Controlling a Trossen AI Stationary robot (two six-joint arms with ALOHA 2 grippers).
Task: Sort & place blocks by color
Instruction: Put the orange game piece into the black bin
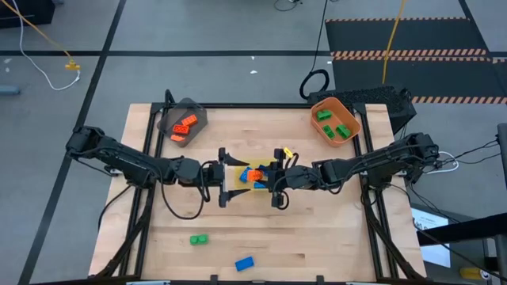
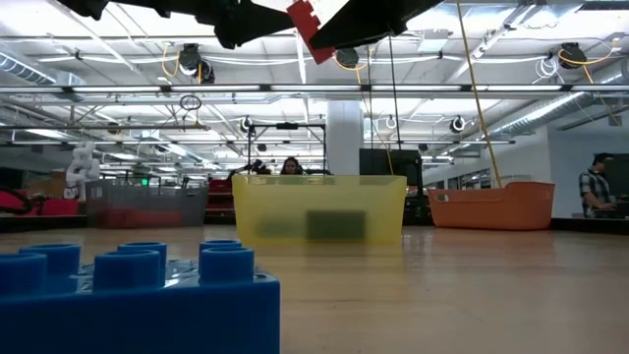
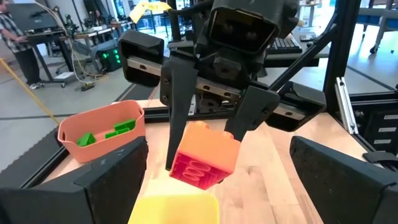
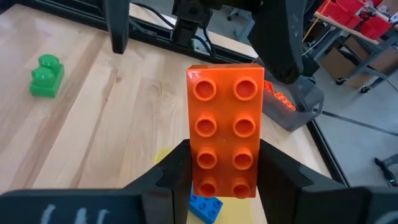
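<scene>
right gripper (image 1: 279,177): mid-frame, jaws pinching an orange block (image 4: 226,129) above the yellow bin (image 2: 318,208)
left gripper (image 1: 223,176): facing it, jaws spread, nothing held
loose blocks: green (image 1: 198,238) and blue (image 1: 244,263), bottom centre

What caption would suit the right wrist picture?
Right gripper holds an orange block above the table; a green block lies beyond.

table (image 1: 333,229): pale wood, smooth | orange block (image 4: 225,127): glossy plastic | yellow bin (image 2: 319,206): translucent plastic
</scene>
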